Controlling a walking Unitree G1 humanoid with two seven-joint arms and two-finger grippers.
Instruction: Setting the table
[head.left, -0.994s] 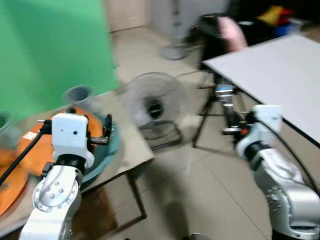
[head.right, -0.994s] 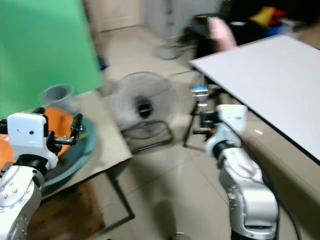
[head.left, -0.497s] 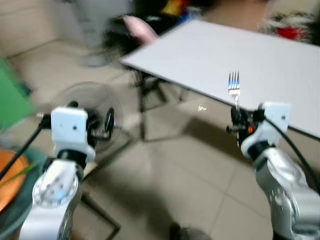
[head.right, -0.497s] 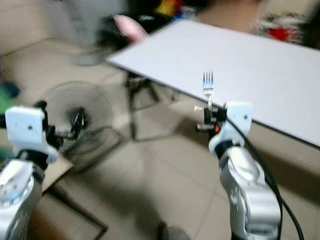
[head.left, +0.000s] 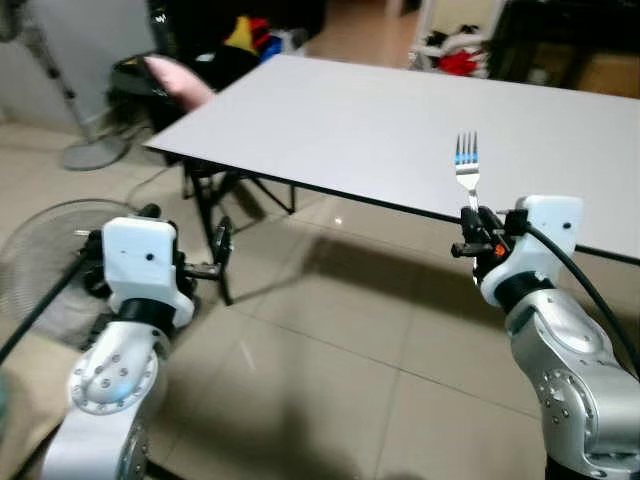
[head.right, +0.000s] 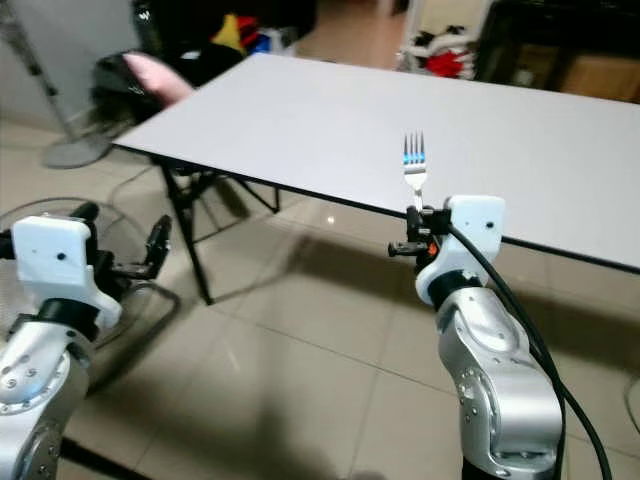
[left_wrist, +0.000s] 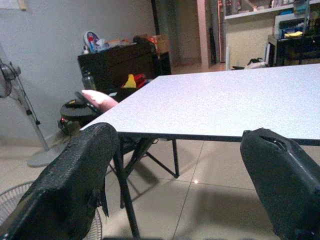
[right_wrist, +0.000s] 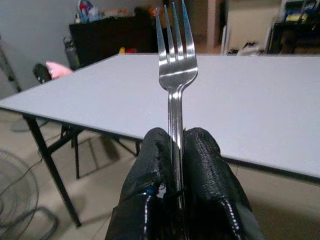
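**Fork upright in right gripper, at the table's near edge**

Right gripper (right_wrist: 172, 150): both black fingers pressed together on the handle of a metal fork (right_wrist: 175, 70). The fork stands straight up out of the fingertips, tines at the top, handle running down between the pads and hidden below them. Head views give the same reading: the fork (head.left: 467, 165) rises directly above the gripper (head.left: 472, 222), its tines showing against the tabletop beyond.

White table (head.left: 330, 120): lies just ahead of the right gripper, with its dark near edge lower than the fingers. Surface is flat and pale. Black folding legs (head.left: 205, 215) show under its left end, ahead of the left gripper.

Left gripper (head.left: 218, 262): held out high over the tiled floor (head.left: 330, 370), fingers (left_wrist: 75, 180) spread wide apart with nothing between them. The table's edge sits well ahead of it and lower.

Surroundings: a round wire floor fan (head.left: 45, 260) sits on the floor just behind and outside the left gripper. Beyond the table's far left corner, a dark bag with something pink (head.left: 178, 78) on top; I cannot tell what the pink item is.
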